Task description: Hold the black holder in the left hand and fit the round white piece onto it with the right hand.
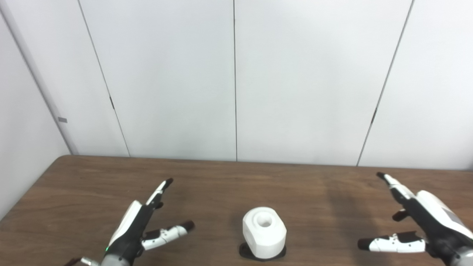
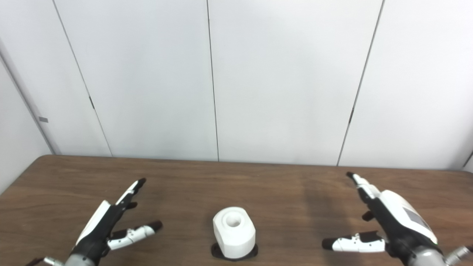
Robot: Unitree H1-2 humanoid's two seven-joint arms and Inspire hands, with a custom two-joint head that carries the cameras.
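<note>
The round white piece (image 1: 264,232) stands upright on the brown table, with a round hole in its top. It sits on the black holder (image 1: 245,252), of which only a thin dark rim shows under it. My left hand (image 1: 142,225) is open and empty to the left of the piece, apart from it, fingers pointing up and away. My right hand (image 1: 414,221) is open and empty far to the right, thumb pointing toward the piece. The white piece (image 2: 234,231) and both hands, left (image 2: 111,223) and right (image 2: 384,221), also show in the right eye view.
The brown wooden table (image 1: 229,184) runs to a white panelled wall (image 1: 236,74) at the back. Its left edge shows near the left corner. Nothing else lies on it.
</note>
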